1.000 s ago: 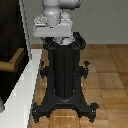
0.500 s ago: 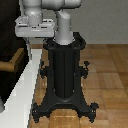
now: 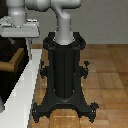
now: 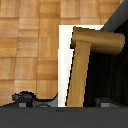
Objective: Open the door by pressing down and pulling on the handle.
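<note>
At the exterior view's left, the brass-brown handle point(image 3: 14, 61) juts from the dark door point(image 3: 7, 52), which stands behind the white frame point(image 3: 25, 89). Just above it hangs the grey-white gripper point(image 3: 24, 44), one finger point(image 3: 29, 47) pointing down near the lever; how far the jaws stand apart, I cannot tell. Further right stands the black pedestal point(image 3: 65, 75) on the wooden floor point(image 3: 107, 75)

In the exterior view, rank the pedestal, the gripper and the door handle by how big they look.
1. Black pedestal, clearly largest.
2. Gripper, mid-sized, though nearness to the camera may inflate it.
3. Handle, smallest; only a brown sliver shows beside the white frame.
</note>
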You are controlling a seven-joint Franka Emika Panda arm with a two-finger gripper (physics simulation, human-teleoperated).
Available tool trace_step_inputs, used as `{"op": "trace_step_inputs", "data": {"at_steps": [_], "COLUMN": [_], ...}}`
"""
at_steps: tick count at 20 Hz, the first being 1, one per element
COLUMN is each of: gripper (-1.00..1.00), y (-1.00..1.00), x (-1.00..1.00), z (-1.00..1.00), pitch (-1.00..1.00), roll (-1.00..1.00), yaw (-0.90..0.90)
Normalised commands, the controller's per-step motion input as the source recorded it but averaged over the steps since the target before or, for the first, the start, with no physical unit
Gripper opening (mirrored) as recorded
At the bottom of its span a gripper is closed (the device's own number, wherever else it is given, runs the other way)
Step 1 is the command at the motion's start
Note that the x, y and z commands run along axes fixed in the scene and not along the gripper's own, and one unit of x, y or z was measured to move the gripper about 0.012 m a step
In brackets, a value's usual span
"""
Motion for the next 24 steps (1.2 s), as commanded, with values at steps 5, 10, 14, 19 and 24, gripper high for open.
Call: {"op": "trace_step_inputs", "data": {"at_steps": [5,10,14,19,24], "gripper": [1.0,1.0,1.0,1.0,1.0], "y": [-0.6,-0.2,0.0,0.0,-0.6], "x": [0.0,0.4,0.0,0.0,0.0], "z": [0.0,0.0,0.0,0.0,-0.4], "pitch": [0.0,0.0,0.0,0.0,0.0], "roll": [0.0,0.0,0.0,0.0,0.0], "yaw": [0.0,0.0,0.0,0.0,0.0]}}
